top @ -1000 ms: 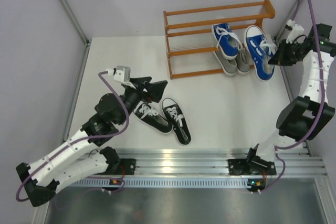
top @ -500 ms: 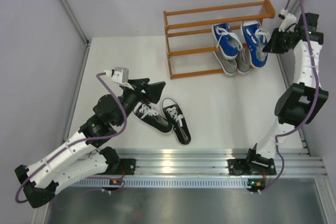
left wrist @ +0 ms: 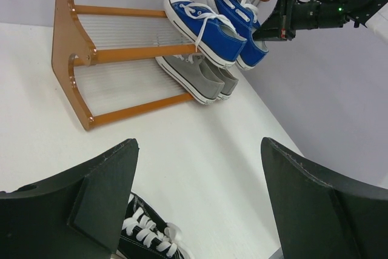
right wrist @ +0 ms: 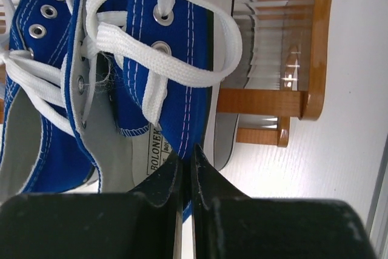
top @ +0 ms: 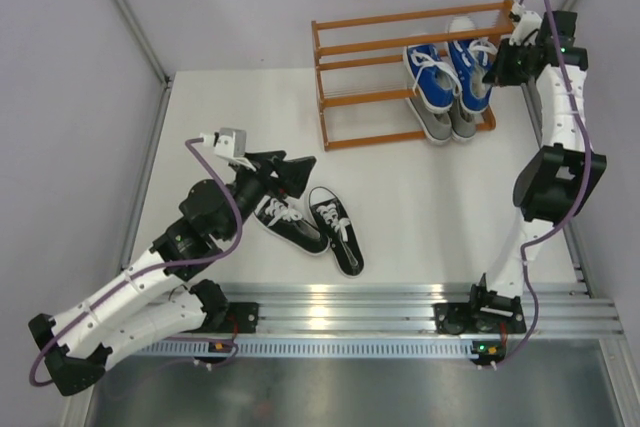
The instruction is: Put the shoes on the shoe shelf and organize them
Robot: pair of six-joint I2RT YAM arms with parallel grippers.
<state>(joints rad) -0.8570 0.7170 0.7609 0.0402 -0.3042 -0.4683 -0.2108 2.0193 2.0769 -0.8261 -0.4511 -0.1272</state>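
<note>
The orange-brown shoe shelf [top: 340, 47] stands at the back of the table. One blue shoe [top: 428, 77] lies on its middle tier. My right gripper [top: 497, 69] is shut on the side wall of a second blue shoe [top: 468, 69], holding it tilted beside the first. In the right wrist view the fingers [right wrist: 209, 177] pinch the blue canvas [right wrist: 182, 59] near the heel. Two grey shoes [top: 447, 123] sit on the bottom tier. Two black shoes [top: 290, 223] [top: 336, 231] lie on the table. High above the table my left gripper [top: 300, 171] hangs open with nothing between its jaws [left wrist: 199, 144].
The left half of each shelf tier [left wrist: 121, 28] holds no shoes. A metal rail [top: 340, 307] runs along the near table edge. Grey walls stand close on both sides, and the right arm's elbow [top: 553, 182] is clear of the right one.
My right gripper has carried the blue shoe up and left, from beside the shelf's right end to the middle tier next to the other blue shoe. The left arm has barely moved.
</note>
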